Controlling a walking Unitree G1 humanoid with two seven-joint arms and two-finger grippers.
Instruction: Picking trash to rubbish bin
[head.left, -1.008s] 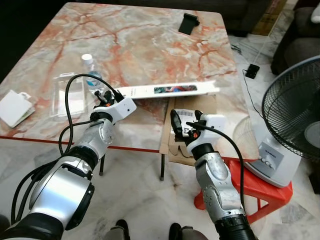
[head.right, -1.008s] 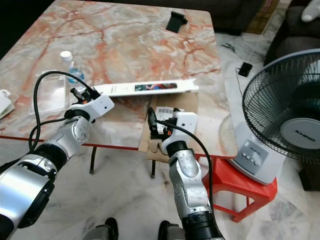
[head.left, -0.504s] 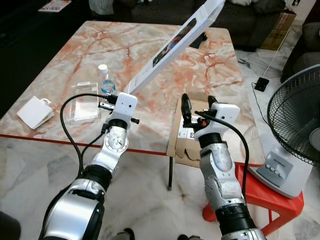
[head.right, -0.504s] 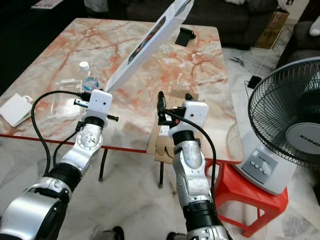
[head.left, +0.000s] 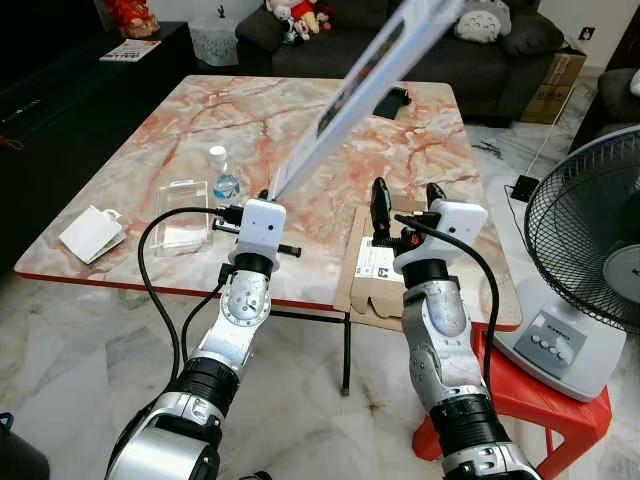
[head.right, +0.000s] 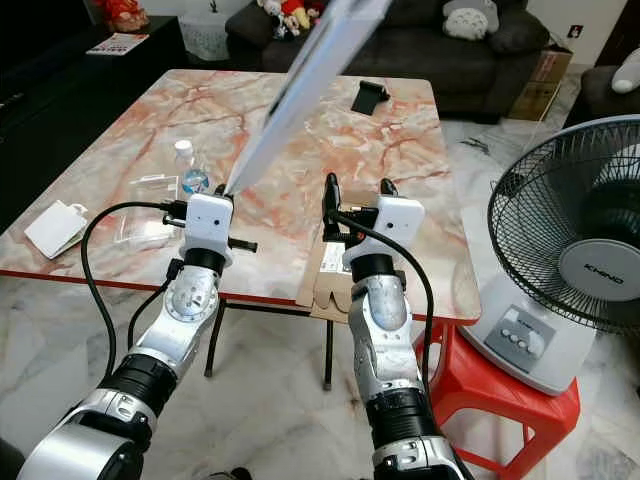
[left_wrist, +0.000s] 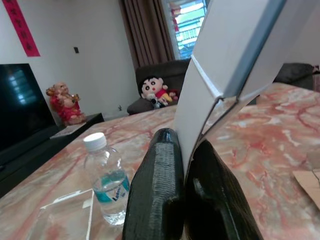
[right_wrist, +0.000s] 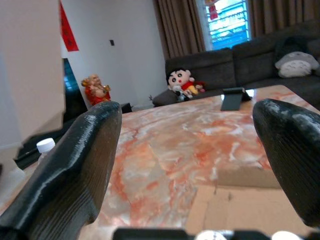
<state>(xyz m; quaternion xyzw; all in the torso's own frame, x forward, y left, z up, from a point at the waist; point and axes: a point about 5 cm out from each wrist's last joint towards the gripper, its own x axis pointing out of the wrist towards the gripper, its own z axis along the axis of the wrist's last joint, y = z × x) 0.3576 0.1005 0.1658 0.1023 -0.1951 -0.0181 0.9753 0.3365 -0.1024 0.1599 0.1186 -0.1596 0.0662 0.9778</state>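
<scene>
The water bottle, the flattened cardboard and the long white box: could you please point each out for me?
water bottle (left_wrist: 108, 183), left wrist view, on its label.
flattened cardboard (head.left: 377, 292), left eye view, on its brown face near the table edge.
long white box (head.left: 345, 100), left eye view, on its middle, held up by the left claw.

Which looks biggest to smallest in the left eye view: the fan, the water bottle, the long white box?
1. Fan, though cut off at the edge.
2. Long white box held by the left gripper; it is nearer the camera, so unsure against the fan.
3. Water bottle, clearly smallest.
</scene>
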